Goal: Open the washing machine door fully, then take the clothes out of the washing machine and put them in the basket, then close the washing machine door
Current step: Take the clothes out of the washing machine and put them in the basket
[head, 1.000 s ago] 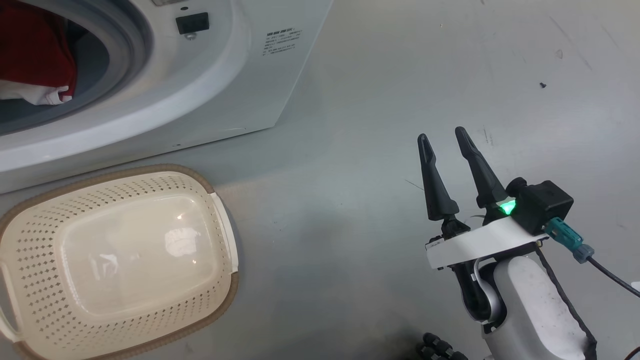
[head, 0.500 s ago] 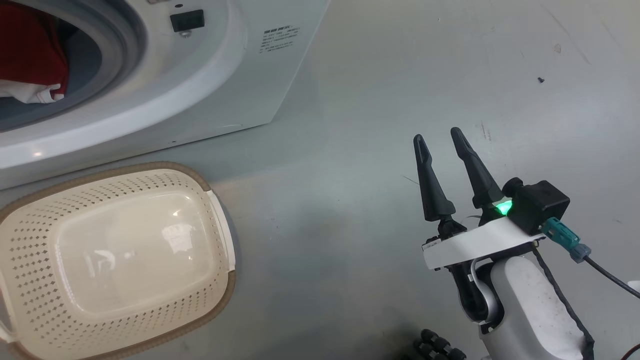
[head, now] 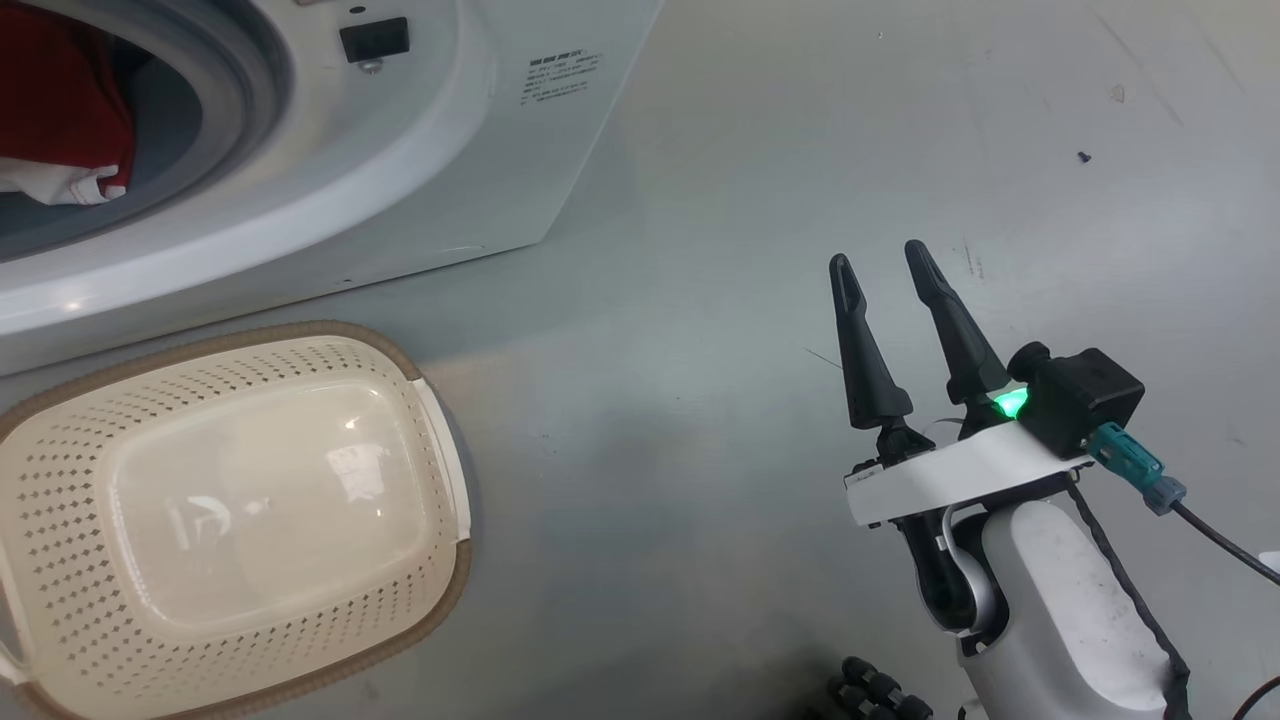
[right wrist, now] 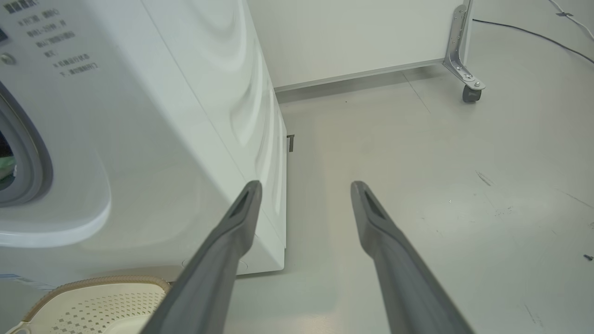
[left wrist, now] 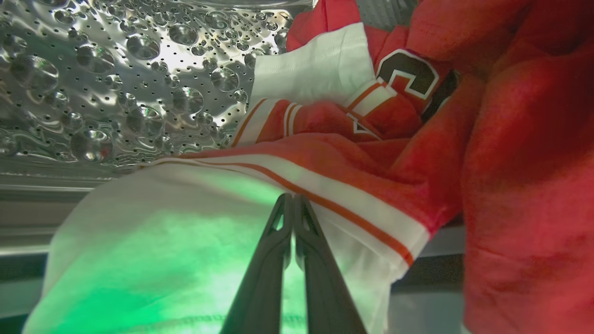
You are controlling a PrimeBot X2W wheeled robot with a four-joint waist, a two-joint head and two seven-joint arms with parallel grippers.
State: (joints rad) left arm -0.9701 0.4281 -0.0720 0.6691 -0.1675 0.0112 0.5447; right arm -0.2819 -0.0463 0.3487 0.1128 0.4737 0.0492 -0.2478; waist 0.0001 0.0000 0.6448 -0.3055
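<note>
The washing machine (head: 400, 170) stands at the upper left with its mouth uncovered; its door is out of view. Red and white clothes (head: 60, 100) lie in the drum. In the left wrist view my left gripper (left wrist: 292, 198) is inside the perforated steel drum (left wrist: 116, 93), fingers pressed together on the white, red-striped edge of the clothes (left wrist: 371, 185). The cream basket (head: 440, 560) sits on the floor in front of the machine with nothing in it. My right gripper (head: 877, 256) hangs open over the floor to the machine's right, holding nothing.
Grey floor (head: 700, 300) stretches between the basket and my right arm. In the right wrist view, a white panel on a castor (right wrist: 468, 90) stands behind the machine (right wrist: 162, 139), and a cable (right wrist: 533, 32) runs across the floor beyond it.
The head camera shifted a little. My right gripper rose slightly up the view, still open. The basket and machine stayed where they were.
</note>
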